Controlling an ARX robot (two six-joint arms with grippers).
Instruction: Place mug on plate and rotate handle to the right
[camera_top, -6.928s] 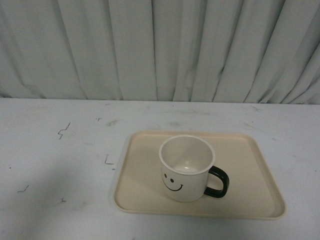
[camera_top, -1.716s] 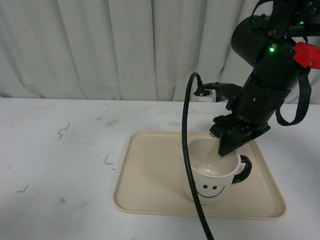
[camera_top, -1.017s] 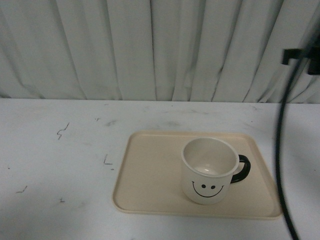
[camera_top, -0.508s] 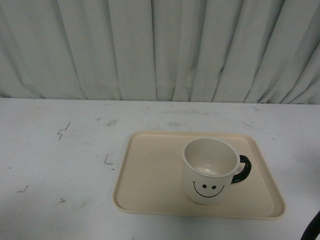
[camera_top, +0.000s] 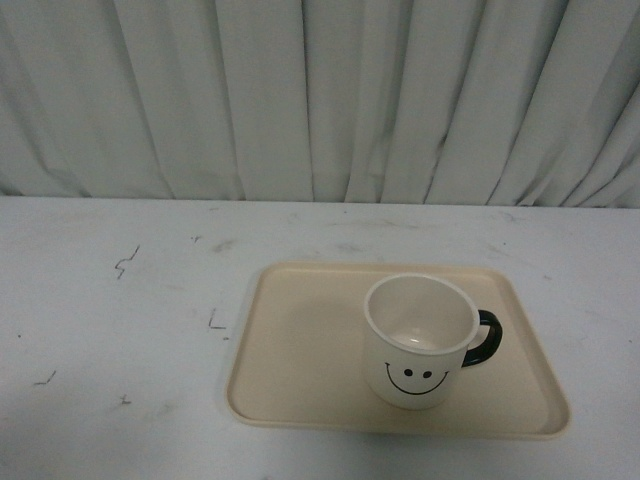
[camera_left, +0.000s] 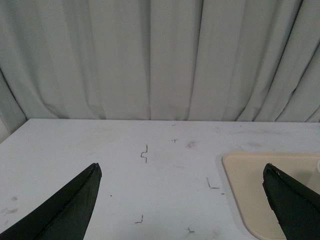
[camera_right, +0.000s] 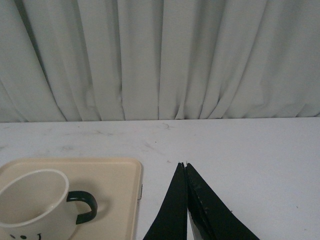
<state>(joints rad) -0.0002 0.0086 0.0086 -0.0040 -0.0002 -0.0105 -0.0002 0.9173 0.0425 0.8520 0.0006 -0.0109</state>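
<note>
- Standing upright on the plate (camera_top: 300, 350), the mug (camera_top: 418, 345) sits in its right half, smiley face toward the camera.
- Its black handle (camera_top: 484, 337) points to the right.
- Around the plate lies the white counter (camera_top: 120, 330), marked with small dark scuffs, with a pale curtain (camera_top: 320, 100) behind.
- Left claw (camera_left: 182, 200): fingers spread wide, holding nothing, over the counter left of the plate.
- Right claw (camera_right: 186, 200): fingers pressed together, empty, beside the plate's right edge.

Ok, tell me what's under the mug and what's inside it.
The mug stands on the plate, toward its right side. Inside, only bare cream wall and bottom show; nothing is in it. The patch of plate under its base is covered.
</note>
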